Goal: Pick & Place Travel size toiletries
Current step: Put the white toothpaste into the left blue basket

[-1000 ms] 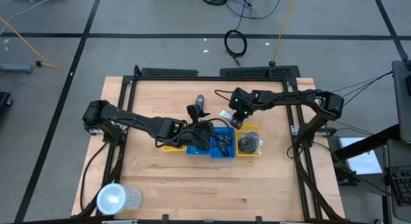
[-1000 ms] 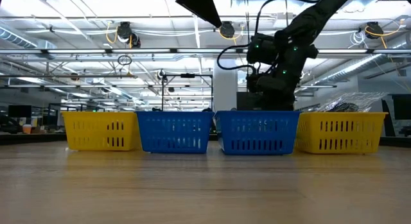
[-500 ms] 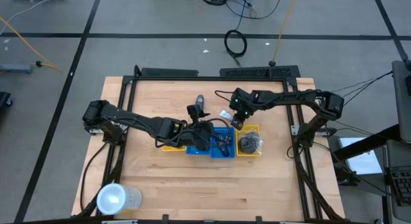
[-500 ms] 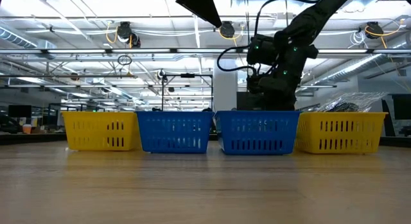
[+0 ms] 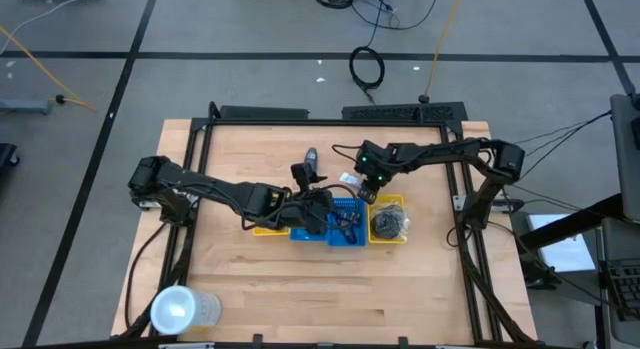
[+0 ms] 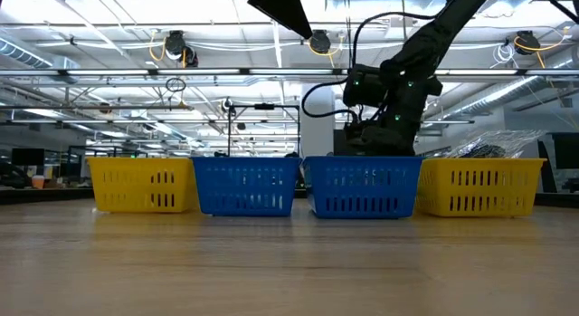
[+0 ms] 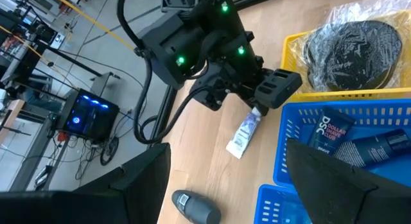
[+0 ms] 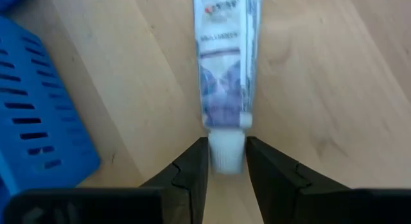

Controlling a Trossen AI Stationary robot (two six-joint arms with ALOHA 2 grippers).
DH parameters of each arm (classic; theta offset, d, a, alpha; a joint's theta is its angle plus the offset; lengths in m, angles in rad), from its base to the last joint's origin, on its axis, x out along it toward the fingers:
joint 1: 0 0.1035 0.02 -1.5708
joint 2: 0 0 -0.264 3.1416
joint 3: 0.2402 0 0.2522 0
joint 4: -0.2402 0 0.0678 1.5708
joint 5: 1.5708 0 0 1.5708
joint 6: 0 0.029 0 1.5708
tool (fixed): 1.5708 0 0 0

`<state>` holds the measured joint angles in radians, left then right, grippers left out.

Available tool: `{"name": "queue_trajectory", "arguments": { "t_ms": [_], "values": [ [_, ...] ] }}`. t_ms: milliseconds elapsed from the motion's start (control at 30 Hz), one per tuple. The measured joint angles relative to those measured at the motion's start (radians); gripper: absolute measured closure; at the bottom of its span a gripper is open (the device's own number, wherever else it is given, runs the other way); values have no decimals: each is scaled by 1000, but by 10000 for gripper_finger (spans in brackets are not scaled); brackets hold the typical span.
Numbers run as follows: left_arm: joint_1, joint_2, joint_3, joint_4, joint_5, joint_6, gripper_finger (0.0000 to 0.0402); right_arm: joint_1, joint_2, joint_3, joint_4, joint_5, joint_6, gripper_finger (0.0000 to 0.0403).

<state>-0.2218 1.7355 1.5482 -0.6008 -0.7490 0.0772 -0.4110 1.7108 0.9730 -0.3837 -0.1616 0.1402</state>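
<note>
Roughly midway: puff and some bottles binned; right gripper narrowly pinching the tube cap on the table; left gripper wide, empty.

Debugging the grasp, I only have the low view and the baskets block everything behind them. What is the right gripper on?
Observer: The right gripper is down on the table at the cap end of a white tube lying flat on the wood, its fingers on either side of the cap.
Operator: Is the tube in a basket?
Observer: No, it lies on bare wood just outside the blue basket, which already holds dark packaged items.
Operator: Where is the left arm?
Observer: The left gripper hangs over the blue baskets, jaws open, holding nothing.
Operator: Anything else loose?
Observer: A small dark bottle lies on the table nearby.
</note>
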Motion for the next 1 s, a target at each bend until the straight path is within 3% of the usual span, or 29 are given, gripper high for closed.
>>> {"name": "queue_trajectory", "arguments": {
  "t_ms": [500, 700, 1000],
  "values": [
    [0, 0, 0, -1, 0, -2, 101, 0, -1, 0, -9, 5, -7, 320],
    [0, 0, 0, -1, 0, -3, 101, 0, -1, 0, -9, 5, -21, 360],
    [0, 0, 0, -1, 0, -4, 101, 0, -1, 0, -10, 6, -29, 360]
  ]
}}
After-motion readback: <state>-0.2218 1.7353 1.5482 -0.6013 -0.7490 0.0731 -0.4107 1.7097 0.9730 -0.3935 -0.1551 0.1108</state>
